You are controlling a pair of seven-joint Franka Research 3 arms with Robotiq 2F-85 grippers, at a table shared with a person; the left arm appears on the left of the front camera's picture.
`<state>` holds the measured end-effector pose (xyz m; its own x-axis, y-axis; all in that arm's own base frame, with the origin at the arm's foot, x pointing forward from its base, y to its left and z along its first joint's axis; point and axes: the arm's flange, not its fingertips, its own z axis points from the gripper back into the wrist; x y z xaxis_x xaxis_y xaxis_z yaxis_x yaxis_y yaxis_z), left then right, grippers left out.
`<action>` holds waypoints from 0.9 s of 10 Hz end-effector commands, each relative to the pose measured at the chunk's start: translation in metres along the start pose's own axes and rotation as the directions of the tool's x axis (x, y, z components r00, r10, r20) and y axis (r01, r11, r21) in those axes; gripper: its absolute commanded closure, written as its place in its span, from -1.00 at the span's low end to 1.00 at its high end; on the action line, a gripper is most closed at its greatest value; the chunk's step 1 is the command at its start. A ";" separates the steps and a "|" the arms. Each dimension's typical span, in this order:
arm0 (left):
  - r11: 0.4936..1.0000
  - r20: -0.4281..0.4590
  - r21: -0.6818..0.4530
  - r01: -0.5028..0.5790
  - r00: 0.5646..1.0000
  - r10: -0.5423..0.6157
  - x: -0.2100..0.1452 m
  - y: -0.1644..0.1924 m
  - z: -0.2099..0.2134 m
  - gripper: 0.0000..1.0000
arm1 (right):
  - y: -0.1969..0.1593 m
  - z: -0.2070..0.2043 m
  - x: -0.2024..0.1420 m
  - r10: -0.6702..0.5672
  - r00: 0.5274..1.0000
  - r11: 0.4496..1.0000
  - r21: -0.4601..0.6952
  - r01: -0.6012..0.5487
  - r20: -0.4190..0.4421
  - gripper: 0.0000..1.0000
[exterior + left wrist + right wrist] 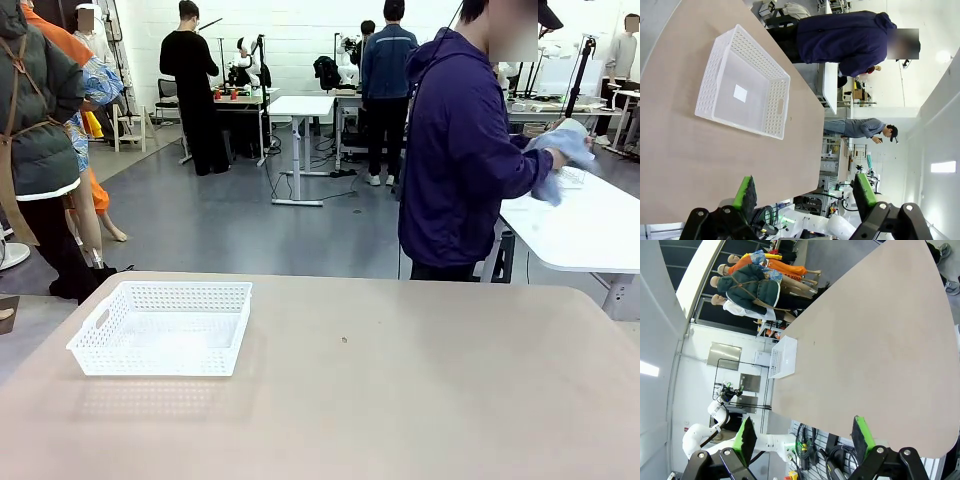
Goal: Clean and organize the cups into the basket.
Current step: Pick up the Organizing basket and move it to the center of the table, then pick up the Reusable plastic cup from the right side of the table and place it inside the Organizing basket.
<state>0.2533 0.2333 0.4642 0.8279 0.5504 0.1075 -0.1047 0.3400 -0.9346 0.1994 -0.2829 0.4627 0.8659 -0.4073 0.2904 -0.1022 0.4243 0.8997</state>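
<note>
The white lattice-sided basket (162, 328) sits on the left part of the tan table, with nothing in it. The left wrist view has the basket (742, 82) well ahead of my left gripper (805, 192), whose green-padded fingers stand wide apart above the table with nothing between them. My right gripper (805, 437) is open too, held high over the table's near edge, and the basket (783, 357) lies far off across the table from it. The cups are out of view.
A person in a dark blue hoodie (460, 150) stands at the far side, turned to the right, holding a pale cloth (560, 160) over a neighbouring white table (590, 225). A small dark speck (344, 340) lies mid-table.
</note>
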 end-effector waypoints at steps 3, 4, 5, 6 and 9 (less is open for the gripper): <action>1.000 -0.008 -0.013 -0.004 1.000 0.004 0.002 -0.001 0.004 -1.00 | 0.002 0.001 0.000 0.011 1.000 1.000 0.014 -0.011 0.006 -1.00; 1.000 -0.008 -0.013 -0.004 1.000 0.004 0.002 -0.001 0.004 -1.00 | 0.002 0.001 0.000 0.011 1.000 1.000 0.014 -0.011 0.006 -1.00; 1.000 -0.008 -0.013 -0.004 1.000 0.004 0.002 -0.001 0.004 -1.00 | 0.002 0.001 0.000 0.011 1.000 1.000 0.014 -0.011 0.006 -1.00; 1.000 -0.008 -0.013 -0.004 1.000 0.004 0.002 -0.001 0.004 -1.00 | 0.002 0.001 0.000 0.011 1.000 1.000 0.014 -0.011 0.006 -1.00; 1.000 -0.008 -0.013 -0.004 1.000 0.004 0.002 -0.001 0.004 -1.00 | 0.002 0.001 0.000 0.011 1.000 1.000 0.014 -0.011 0.006 -1.00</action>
<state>0.2533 0.2333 0.4642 0.8280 0.5504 0.1074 -0.1047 0.3400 -0.9346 0.1994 -0.2829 0.4627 0.8659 -0.4074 0.2904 -0.1022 0.4243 0.8997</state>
